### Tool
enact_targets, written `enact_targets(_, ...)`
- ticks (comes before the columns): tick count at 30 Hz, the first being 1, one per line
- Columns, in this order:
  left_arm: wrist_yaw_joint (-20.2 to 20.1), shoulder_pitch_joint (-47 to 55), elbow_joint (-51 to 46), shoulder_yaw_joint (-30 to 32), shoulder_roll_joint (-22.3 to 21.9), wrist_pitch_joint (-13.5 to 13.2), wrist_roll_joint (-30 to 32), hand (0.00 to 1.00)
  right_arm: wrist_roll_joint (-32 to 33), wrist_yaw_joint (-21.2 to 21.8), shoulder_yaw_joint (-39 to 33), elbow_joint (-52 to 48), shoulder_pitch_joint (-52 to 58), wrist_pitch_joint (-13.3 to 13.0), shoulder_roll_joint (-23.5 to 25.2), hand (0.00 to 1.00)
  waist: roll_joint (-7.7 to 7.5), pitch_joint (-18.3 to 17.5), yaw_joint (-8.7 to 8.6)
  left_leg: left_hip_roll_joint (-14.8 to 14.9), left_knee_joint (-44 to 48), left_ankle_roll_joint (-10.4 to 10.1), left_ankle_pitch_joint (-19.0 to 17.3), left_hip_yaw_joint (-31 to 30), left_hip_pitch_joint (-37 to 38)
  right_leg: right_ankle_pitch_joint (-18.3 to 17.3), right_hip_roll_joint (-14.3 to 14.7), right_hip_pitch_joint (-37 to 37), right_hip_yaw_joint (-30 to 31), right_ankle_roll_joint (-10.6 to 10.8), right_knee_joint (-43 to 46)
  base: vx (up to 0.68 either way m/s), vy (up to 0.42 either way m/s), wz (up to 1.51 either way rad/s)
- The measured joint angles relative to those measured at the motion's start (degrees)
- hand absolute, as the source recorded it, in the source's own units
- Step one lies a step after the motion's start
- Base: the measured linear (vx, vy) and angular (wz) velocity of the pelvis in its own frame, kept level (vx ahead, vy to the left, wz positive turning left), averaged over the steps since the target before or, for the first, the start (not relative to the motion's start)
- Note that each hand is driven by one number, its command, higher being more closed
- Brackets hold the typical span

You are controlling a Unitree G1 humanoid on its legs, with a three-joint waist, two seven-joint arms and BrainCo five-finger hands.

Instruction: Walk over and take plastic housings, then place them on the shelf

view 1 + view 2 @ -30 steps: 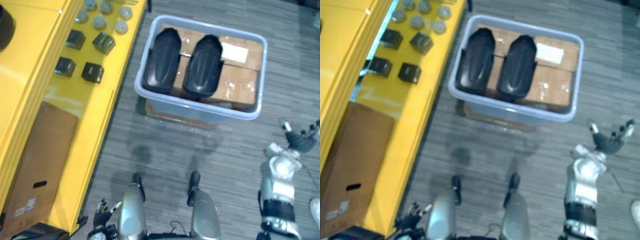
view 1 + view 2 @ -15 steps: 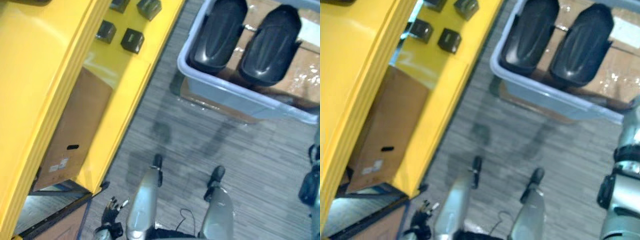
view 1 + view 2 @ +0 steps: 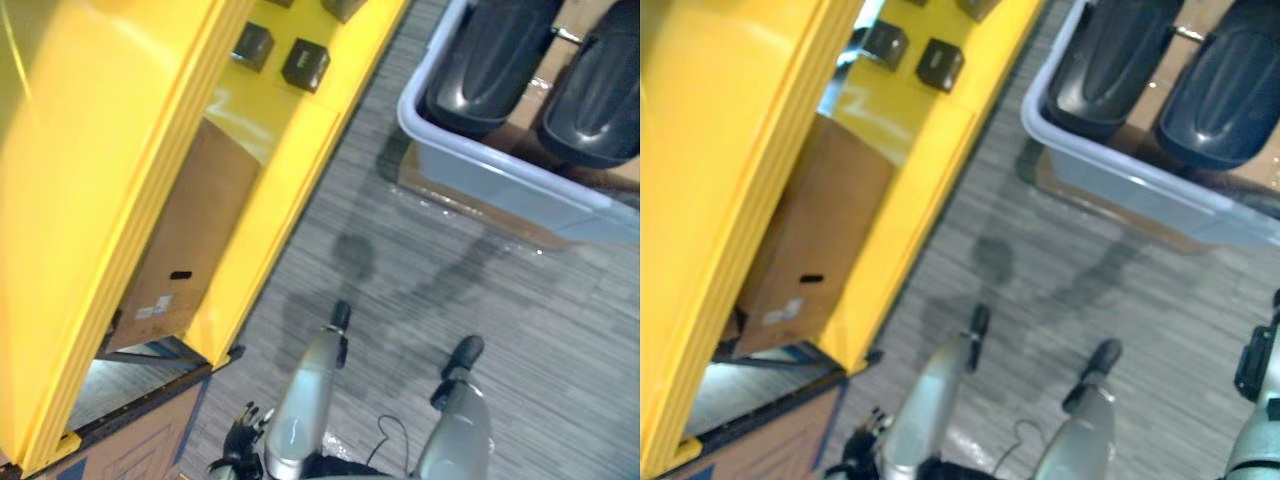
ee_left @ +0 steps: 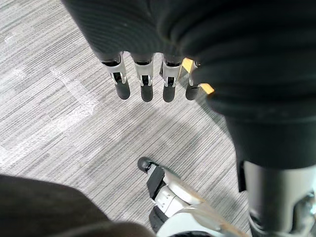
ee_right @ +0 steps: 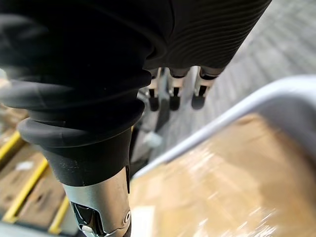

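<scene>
Approach step, I judge: left hand (image 4: 143,81) and right hand (image 5: 174,98) hang released and empty; next, reach the plastic housings (image 3: 490,60) in the bin (image 3: 500,175) at one o'clock.

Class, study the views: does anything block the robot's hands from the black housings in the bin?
Nothing visible covers the housings; they lie uppermost in the open bin. Only its wall and floor separate them from the left hand. The right hand hangs beside the rim.
</scene>
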Motion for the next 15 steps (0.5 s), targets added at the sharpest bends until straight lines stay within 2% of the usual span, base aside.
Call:
enact_targets(4,-1.18,-0.02,0.3,-0.77,-0.03,-0.21,-0.05,0.0,-0.91,0.44,3.43,-0.02,-1.08,-1.19,-0.26,0.0,1.01,-0.71,1.46,-0.26,-0.66,0.05,0.35,-0.2,-0.04,0.0,-0.21,-0.07,-0.23,0.0,-0.13,0.0,-0.009,0.03)
enact_targets(6,-1.82,-0.05,0.3,-0.84,-0.04,-0.34,-0.05,0.0,-3.08,0.11,3.58,-1.15,-2.28,-4.94,-0.26,0.0,1.26,-0.9,1.96,-0.48,-0.64,0.05,0.34,-0.42,-0.16,0.0,-0.31,-0.06,-0.28,-0.01,-0.18,0.0,-0.003,0.02)
enact_targets(9,-1.9,-0.22,0.3,-0.84,-0.04,-0.23,-0.16,0.0,-5.18,-1.88,3.62,-4.34,-3.7,-7.96,-0.27,0.0,1.27,-0.9,2.2,-0.67,-0.56,0.05,0.34,-0.75,-0.35,-0.01,-0.42,0.0,-0.64,-0.02,-0.18,-0.01,-0.007,0.07)
enact_targets(11,-2.14,-0.39,0.3,-0.96,-0.05,-0.11,-1.14,0.0,-5.2,-1.98,4.01,-5.26,-4.33,-7.94,-0.27,0.0,1.27,-0.9,2.34,-0.76,-0.56,0.05,0.34,-0.82,-0.34,-0.02,-0.52,0.03,-0.82,-0.02,-0.17,-0.02,-0.009,0.04)
enact_targets(15,-2.28,-0.62,0.33,-1.49,-0.04,-0.05,-1.75,0.0,-5.63,-1.58,6.39,-5.02,-4.36,-6.29,-0.26,0.0,1.28,-0.91,2.49,-0.82,-0.55,0.05,0.34,-0.89,-0.33,-0.05,-0.7,0.23,-1.21,-0.05,-0.06,0.0,-0.003,0.01)
